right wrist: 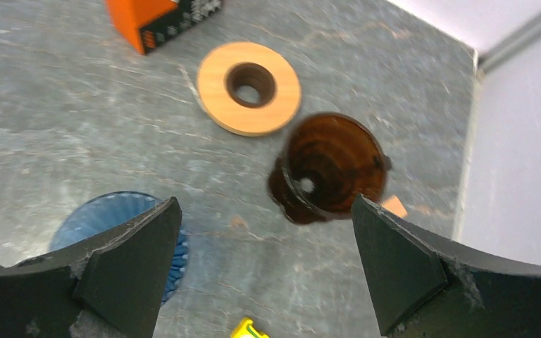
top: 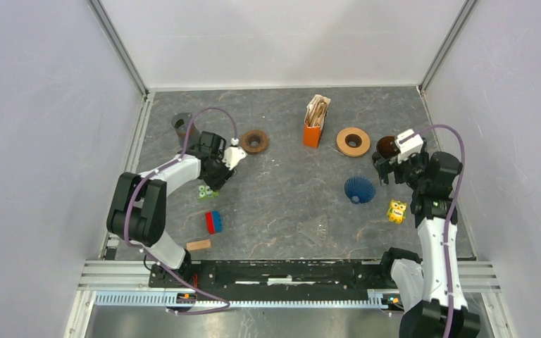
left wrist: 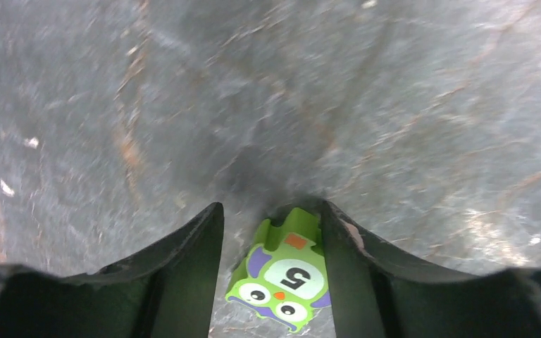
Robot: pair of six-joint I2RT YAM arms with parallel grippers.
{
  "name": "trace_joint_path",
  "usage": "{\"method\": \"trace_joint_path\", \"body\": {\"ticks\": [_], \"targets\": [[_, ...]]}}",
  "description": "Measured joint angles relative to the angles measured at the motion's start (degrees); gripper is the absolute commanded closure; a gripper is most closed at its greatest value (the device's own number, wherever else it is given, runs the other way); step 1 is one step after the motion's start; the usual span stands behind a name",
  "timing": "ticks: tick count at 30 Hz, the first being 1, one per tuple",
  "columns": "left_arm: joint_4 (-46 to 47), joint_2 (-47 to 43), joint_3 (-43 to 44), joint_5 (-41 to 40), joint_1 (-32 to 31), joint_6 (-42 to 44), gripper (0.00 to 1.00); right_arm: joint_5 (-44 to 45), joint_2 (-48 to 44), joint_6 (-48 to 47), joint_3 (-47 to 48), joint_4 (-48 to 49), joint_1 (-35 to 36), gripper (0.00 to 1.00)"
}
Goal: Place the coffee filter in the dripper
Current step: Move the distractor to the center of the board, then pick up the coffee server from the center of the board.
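Pickup not yet begun: brown paper coffee filters (top: 317, 107) upright in orange box (top: 312, 135); right end effector (right wrist: 265, 203) agape over dark brown dripper (right wrist: 331, 169), left end effector (left wrist: 270, 207) apart astride green owl block (left wrist: 282, 274); next, lowering right end effector to that dripper.

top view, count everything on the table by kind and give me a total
drippers: 3 (brown, blue, clear)
wooden rings: 2
owl blocks: 2
other blocks: 2
orange filter box: 1
grey cup-like item: 1, kind unclear
total: 11
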Motion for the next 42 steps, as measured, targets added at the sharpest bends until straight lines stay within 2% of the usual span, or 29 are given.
{"method": "trace_joint_path", "body": {"ticks": [2,6,10,12,20,25,32,34,36,37,42], "targets": [[0.39,-0.68,-0.35,-0.46,2.49,0.61,0.25,4.17,2.89,-0.04,2.01,-0.85,0.02,0.02],[0.83,-3.58,-0.42,0.17,4.81,0.31,0.18,14.01,11.34,-0.33,8.61,-3.76,0.07,0.06],[1.22,-8.37,0.44,3.19,4.59,-2.91,0.12,20.94,18.67,-0.59,13.18,-4.81,0.07,0.24],[2.21,-10.78,1.51,4.92,4.39,-5.86,0.11,22.93,23.43,-0.48,16.0,-5.66,-0.15,0.26],[4.76,-19.41,2.03,10.29,2.14,-13.14,0.07,22.29,38.95,0.68,23.78,-6.95,-4.11,0.37],[5.7,-23.65,1.81,12.96,0.96,-15.65,0.03,20.11,45.46,2.29,26.71,-7.5,-5.03,0.47],[7.06,-27.98,-0.92,13.62,0.81,-16.2,0.0,15.52,53.02,4.81,31.12,-8.96,-5.03,0.71],[6.97,-28.41,-1.27,13.62,0.81,-16.74,0.0,14.51,53.48,5.55,31.85,-9.57,-5.03,0.82],[7.02,-28.81,-1.42,13.62,0.7,-17.09,0.0,13.64,53.53,6.25,32.87,-10.38,-5.03,0.97],[6.99,-29.09,-1.44,13.62,0.61,-17.16,0.0,13.22,53.53,6.58,33.51,-10.62,-5.03,1.0],[7.02,-30.93,-1.49,13.62,0.5,-17.73,0.0,11.63,53.53,7.65,36.94,-11.3,-4.94,1.0]]}}
